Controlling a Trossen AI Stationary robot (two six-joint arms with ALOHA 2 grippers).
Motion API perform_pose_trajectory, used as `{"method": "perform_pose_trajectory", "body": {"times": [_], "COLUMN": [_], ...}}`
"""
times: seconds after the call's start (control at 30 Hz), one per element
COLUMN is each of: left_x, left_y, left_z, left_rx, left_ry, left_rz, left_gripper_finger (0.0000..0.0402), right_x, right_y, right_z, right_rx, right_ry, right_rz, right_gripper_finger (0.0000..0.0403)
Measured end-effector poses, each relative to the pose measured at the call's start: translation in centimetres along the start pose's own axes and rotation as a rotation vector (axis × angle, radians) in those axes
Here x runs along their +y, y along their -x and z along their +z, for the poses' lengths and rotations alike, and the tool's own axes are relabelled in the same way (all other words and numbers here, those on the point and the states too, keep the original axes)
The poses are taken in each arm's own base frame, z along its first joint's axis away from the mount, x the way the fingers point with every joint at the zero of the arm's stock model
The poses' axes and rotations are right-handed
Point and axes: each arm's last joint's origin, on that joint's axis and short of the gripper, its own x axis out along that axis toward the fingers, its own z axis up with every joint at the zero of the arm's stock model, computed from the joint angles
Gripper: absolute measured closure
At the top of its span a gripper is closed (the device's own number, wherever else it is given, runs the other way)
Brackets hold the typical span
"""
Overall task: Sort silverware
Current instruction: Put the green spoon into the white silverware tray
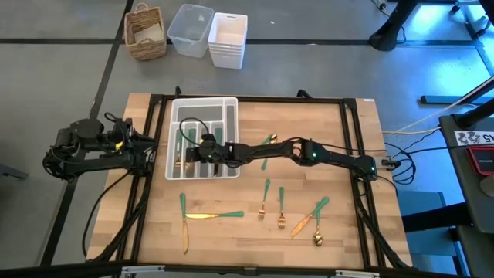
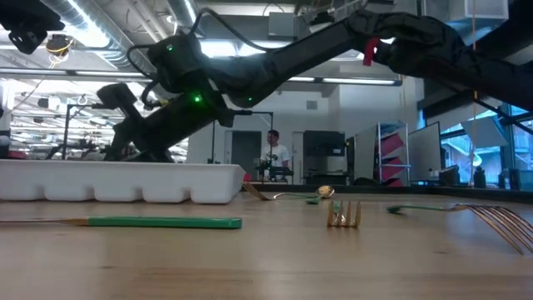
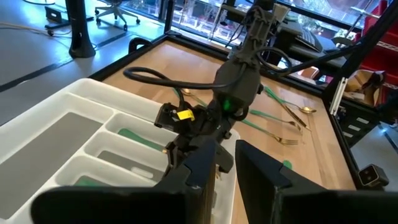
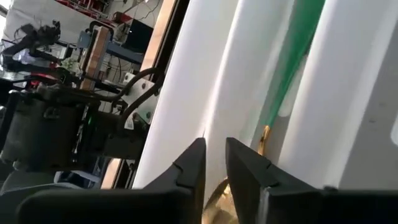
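Observation:
The silverware has gold heads and slim green handles. Several pieces lie loose on the near half of the table: three knives (image 1: 212, 215) (image 1: 184, 224), forks (image 1: 264, 199) (image 1: 281, 210), and a spoon (image 1: 318, 235). Others lie in the white compartmented tray (image 1: 231, 104), one green handle (image 4: 298, 43) along a slot. My right gripper (image 1: 193, 152) (image 4: 216, 149) reaches from the right, low over the tray's slots, fingers nearly together. My left gripper (image 1: 152, 157) (image 3: 227, 168) waits at the tray's left edge, fingers slightly apart, touching nothing. My right gripper appears to be letting go of a piece of silverware. A gold part (image 4: 217, 194) shows far back between the two fingers. The fingers point down into the tray (image 4: 205, 62). The rest of the piece is hidden by the fingers, so I cannot tell which piece it is.
A black frame rail (image 1: 351, 139) runs around the wooden table. Past the far edge, on the floor, stand a wicker basket (image 1: 147, 32), a clear bin (image 1: 191, 29) and a white stack (image 1: 228, 38). A person (image 2: 273, 154) stands far off in the room.

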Motion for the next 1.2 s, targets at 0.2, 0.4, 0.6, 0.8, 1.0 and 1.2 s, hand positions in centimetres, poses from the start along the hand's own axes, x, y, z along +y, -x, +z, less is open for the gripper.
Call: {"method": "perform_pose_trajectory", "body": {"times": [0.2,0.4,0.6,0.8,1.0,1.2], "left_x": [0.0,0.1,0.2,0.2,0.2,0.1], "left_y": [0.0,0.0,0.0,0.0,0.0,0.0], "left_z": [0.0,-0.4,-0.8,-0.8,-0.8,-0.3], "left_rx": [0.001,0.037,0.086,0.084,0.083,0.027], "left_ry": [-0.002,-0.005,0.0,0.002,0.002,0.046], "left_rz": [0.0,0.01,0.025,0.024,0.025,0.008], "left_gripper_finger": [0.0345,0.0345,0.0345,0.0345,0.0345,0.0345], "right_x": [0.0,0.9,5.0,9.3,12.4,13.8], "right_y": [0.0,0.5,3.3,7.2,11.3,14.4], "right_z": [0.1,0.8,4.3,8.1,11.5,14.9], "right_rx": [0.009,0.067,0.138,0.177,0.249,0.27], "right_ry": [-0.002,-0.004,0.091,0.316,0.544,0.685], "right_rz": [0.008,0.044,0.205,0.388,0.613,0.768], "right_gripper_finger": [0.0316,0.0319,0.0319,0.0319,0.032,0.032]}}
